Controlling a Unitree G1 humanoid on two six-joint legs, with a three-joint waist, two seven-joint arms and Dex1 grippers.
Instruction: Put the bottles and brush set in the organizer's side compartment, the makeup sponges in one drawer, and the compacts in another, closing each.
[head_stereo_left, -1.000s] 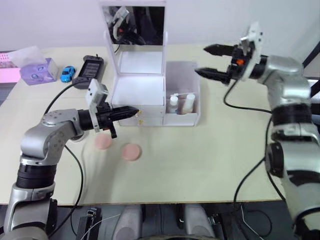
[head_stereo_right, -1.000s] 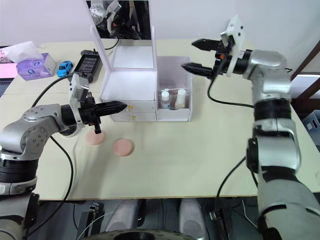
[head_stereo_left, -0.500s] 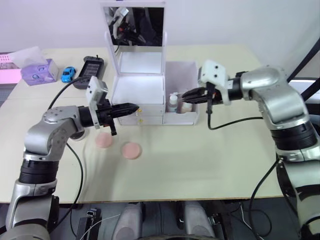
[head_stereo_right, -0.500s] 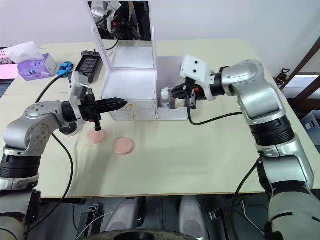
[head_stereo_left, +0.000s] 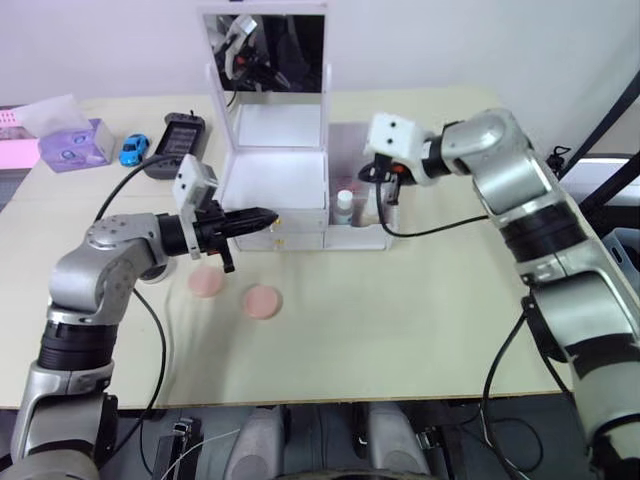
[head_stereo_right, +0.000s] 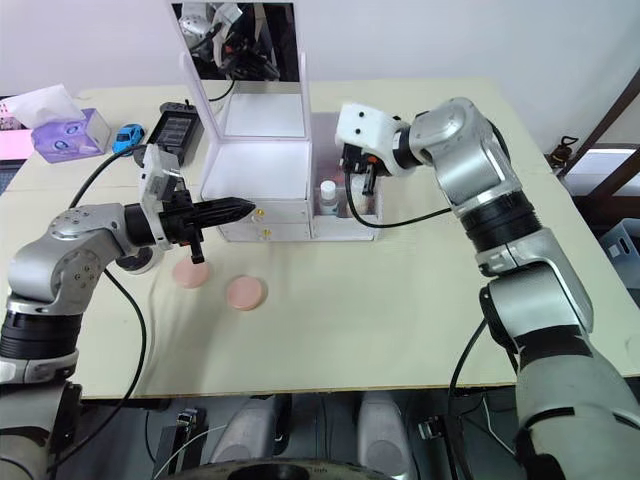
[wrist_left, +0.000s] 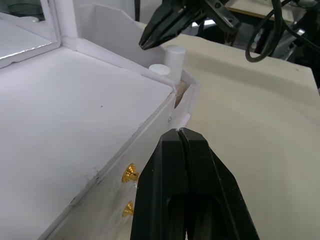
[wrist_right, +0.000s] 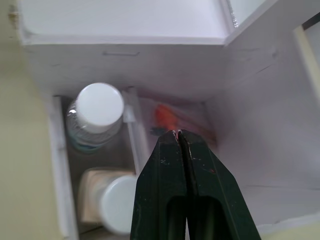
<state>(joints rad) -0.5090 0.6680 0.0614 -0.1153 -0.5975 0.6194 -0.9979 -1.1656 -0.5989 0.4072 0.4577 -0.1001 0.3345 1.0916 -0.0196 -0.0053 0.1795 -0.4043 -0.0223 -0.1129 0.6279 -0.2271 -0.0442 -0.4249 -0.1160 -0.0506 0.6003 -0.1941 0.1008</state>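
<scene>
The left gripper (head_stereo_left: 268, 216) hovered with its fingers pressed together on nothing, tips just short of the organizer (head_stereo_left: 275, 180) and its gold-knobbed drawers (head_stereo_left: 278, 232). Below it lay the two makeup sponges (head_stereo_left: 207, 284), on the table (head_stereo_left: 400, 310). The right gripper (head_stereo_right: 352, 185) hung over the side compartment (head_stereo_left: 375, 238), its fingers likewise pinched together with nothing between them; directly beneath its tips sat the bottles (wrist_right: 97, 116) and the bagged brush set (wrist_right: 170, 119).

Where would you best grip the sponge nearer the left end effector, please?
Grip the sponge across its thin rim, coming straight down: it lies flat on the table, clear of the other sponge, so only the edges offer purchase.
</scene>
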